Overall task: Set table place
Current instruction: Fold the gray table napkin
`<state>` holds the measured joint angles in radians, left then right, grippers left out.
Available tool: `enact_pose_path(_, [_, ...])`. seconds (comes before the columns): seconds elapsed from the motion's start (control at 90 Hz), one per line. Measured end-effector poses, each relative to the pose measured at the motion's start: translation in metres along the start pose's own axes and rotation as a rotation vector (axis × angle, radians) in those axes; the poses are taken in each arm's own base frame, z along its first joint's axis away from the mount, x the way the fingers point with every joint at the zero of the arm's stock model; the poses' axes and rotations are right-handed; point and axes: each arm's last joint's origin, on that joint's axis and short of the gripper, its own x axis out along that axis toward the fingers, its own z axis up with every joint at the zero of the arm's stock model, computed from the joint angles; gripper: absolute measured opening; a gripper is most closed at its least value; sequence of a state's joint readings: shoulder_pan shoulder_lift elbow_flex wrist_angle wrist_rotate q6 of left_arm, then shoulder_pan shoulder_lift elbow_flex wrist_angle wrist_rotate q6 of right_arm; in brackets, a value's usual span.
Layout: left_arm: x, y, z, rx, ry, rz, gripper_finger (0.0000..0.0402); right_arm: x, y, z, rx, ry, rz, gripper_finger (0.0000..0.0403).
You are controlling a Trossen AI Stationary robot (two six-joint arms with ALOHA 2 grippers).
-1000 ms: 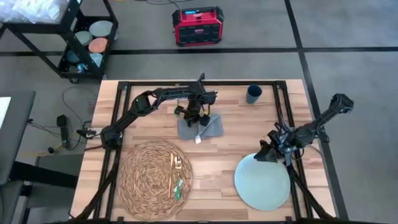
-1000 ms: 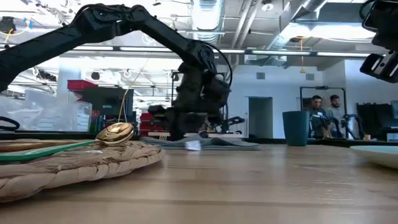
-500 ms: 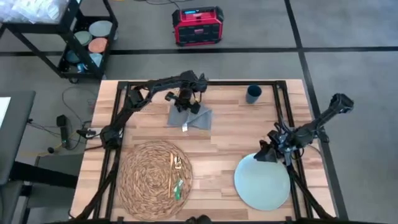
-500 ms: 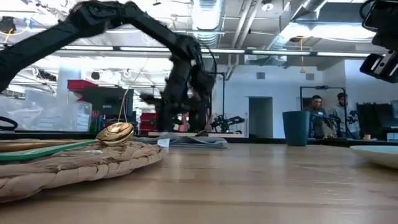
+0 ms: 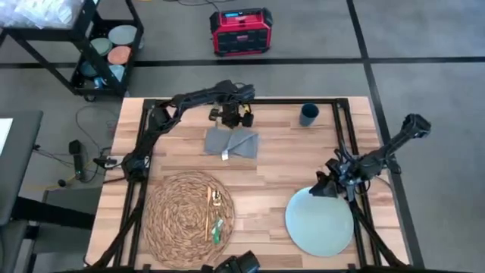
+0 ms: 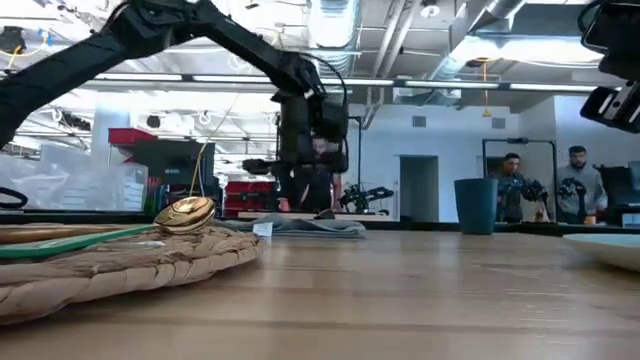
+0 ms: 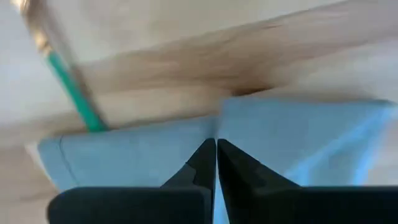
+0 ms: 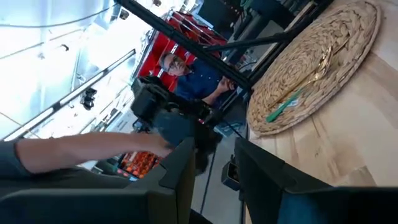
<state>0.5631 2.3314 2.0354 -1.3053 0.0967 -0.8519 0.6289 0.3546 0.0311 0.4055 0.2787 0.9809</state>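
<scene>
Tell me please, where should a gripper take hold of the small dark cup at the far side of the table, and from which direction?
Probably the rim. The cup stands upright with its mouth open upward, with nothing right next to it. A gripper could come straight down from above, one finger inside and one outside the wall. The nearer left gripper hangs over the napkin's far edge.

On the table (image 5: pixel 273 171) there is one woven placemat (image 5: pixel 182 220) at about seven o'clock, one plate (image 5: pixel 320 221) at five, one napkin (image 5: pixel 231 142) near twelve and one cup (image 5: pixel 308 114) at one. The placemat carries two pieces of cutlery (image 5: pixel 213 212). Two robot arms reach over the table, each with one gripper: the left gripper (image 5: pixel 232 119) at twelve, the right gripper (image 5: pixel 324 186) at four.
</scene>
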Motion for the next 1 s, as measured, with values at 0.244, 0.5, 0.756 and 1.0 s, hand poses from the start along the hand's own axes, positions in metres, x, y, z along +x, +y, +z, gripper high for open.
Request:
enact_pose_path(0.244, [0.003,0.001,0.012,-0.06,-0.033,-0.043,0.0,0.0,0.002,0.002,0.012,-0.027,0.008,0.0102])
enact_pose_path(0.5, [0.011,0.013,0.02,-0.067,-0.015,-0.023,0.0,0.0,0.002,0.002,0.012,-0.029,0.008,0.0102])
enact_pose_path(0.756, [0.024,0.004,0.018,-0.033,0.003,-0.128,0.0,0.0,0.002,0.002,0.009,-0.03,0.008,0.0102])
enact_pose_path(1.0, [0.026,-0.023,-0.003,0.07,0.067,-0.259,0.0,0.0,0.002,0.002,0.009,-0.031,0.007,0.0102])
